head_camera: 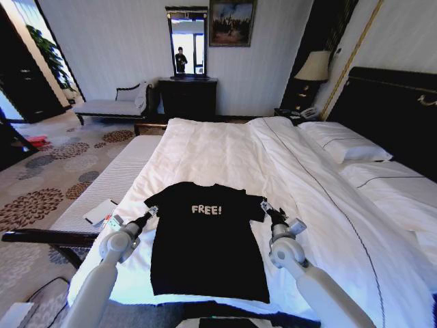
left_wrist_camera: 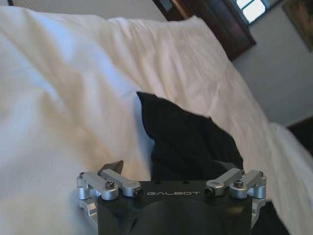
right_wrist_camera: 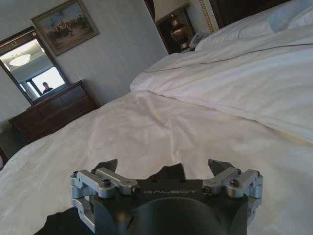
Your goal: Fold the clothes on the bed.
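Note:
The clothes are one black T-shirt (head_camera: 205, 253) with white "FREE!" lettering, lying flat and face up on the white duvet of the bed (head_camera: 225, 147). My left gripper (head_camera: 151, 212) hovers at the shirt's left sleeve, fingers open. In the left wrist view the gripper (left_wrist_camera: 168, 169) straddles the black sleeve (left_wrist_camera: 186, 137), with nothing held. At the right sleeve my right gripper (head_camera: 266, 209) is open too. In the right wrist view its fingers (right_wrist_camera: 164, 169) stand apart just over the sleeve's edge (right_wrist_camera: 168, 174).
A pale striped bench (head_camera: 116, 181) with a white pad (head_camera: 101, 212) runs along the bed's left side. Pillows (head_camera: 345, 140) and the dark headboard (head_camera: 396, 102) lie to the right. A dresser with a mirror (head_camera: 188, 96) stands beyond the bed.

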Controlling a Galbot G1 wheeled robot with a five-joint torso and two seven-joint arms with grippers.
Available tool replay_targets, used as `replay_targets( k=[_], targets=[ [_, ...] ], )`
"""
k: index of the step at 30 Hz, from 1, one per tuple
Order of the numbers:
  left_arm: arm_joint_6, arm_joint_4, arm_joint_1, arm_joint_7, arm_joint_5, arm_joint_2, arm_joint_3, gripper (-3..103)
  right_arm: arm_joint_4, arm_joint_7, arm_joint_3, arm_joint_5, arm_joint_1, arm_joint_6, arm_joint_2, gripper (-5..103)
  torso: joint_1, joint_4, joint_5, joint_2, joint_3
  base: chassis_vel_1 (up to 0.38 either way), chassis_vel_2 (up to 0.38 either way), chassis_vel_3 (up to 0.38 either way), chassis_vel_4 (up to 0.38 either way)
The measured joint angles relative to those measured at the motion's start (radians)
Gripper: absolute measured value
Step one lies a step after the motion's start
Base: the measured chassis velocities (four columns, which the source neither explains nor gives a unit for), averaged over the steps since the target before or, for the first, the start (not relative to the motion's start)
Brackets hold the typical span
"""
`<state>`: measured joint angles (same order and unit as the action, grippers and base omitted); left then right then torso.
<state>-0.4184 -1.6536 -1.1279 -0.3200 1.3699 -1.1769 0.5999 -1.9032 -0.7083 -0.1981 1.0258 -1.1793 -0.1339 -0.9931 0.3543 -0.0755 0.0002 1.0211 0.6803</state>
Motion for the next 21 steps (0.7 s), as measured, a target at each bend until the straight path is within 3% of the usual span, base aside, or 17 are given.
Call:
replay_targets(
  k=[4, 12, 20, 21],
  targets=[
    [0.033, 0.085, 0.05, 0.03, -0.004, -0.036, 0.014, 100, -0.001, 0.0, 0.0, -0.009, -0.01, -0.001, -0.01, 100, 0.0, 0.0001, -0.0001, 0.0, 0.0, 0.0, 0.0, 0.0, 0.0],
    [0.091, 0.126, 0.104, 0.08, -0.035, -0.091, 0.004, 100, 0.006, 0.0, -0.001, -0.013, -0.014, -0.003, -0.014, 100, 0.0, -0.0002, -0.0002, 0.0, 0.0, 0.0, 0.0, 0.0, 0.0],
    [0.114, 0.162, 0.122, 0.096, -0.07, -0.096, 0.021, 102, 0.023, 0.002, 0.012, -0.012, 0.004, -0.005, -0.014, 100, 0.0, 0.0002, -0.0002, 0.0, 0.0, 0.0, 0.0, 0.0, 0.0],
    [0.115, 0.166, 0.124, 0.099, -0.076, -0.094, 0.021, 98, 0.026, 0.002, 0.013, -0.012, 0.004, -0.006, -0.014, 100, 0.0, 0.0001, -0.0002, 0.0, 0.0, 0.0, 0.0, 0.0, 0.0]
  ],
)
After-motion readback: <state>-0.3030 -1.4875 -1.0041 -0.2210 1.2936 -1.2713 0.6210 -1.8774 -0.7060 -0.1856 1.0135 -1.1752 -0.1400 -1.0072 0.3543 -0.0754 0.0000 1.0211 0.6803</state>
